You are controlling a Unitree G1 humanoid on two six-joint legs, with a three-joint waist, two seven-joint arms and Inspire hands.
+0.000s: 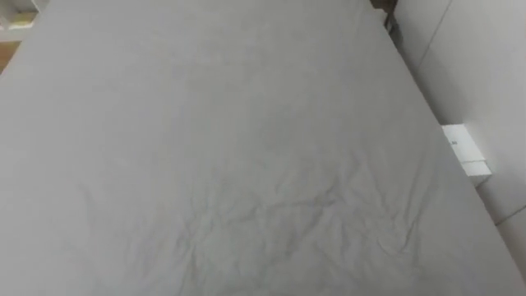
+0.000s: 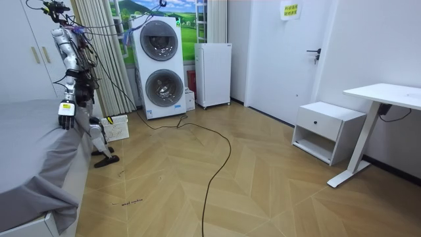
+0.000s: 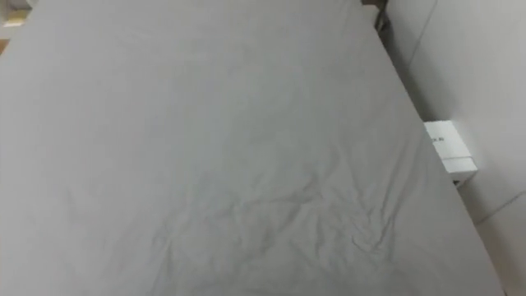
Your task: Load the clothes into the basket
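1 big bed with a plain grey sheet lies in front of the robot, and the sheet has small creases on the near side. The robot stands right at the edge of this bed, at the room view's left, with long curtains behind it. It leans a little over the bed and looks down at it. Its left hand hangs low, just beside the bed's edge. That hand is open and holds nothing. A white basket sits on the wood floor close to the robot's feet, by the curtains. I cannot tell where the clothes are. Next to the bed, on the robot's right, a small white box sits on the floor by a white wall. Farther back in the room, 2 washing machines stand stacked, 1 on top of the other. A tall white cabinet stands just beside them. A low white side table and a white desk stand at the room view's right, well apart from the robot.
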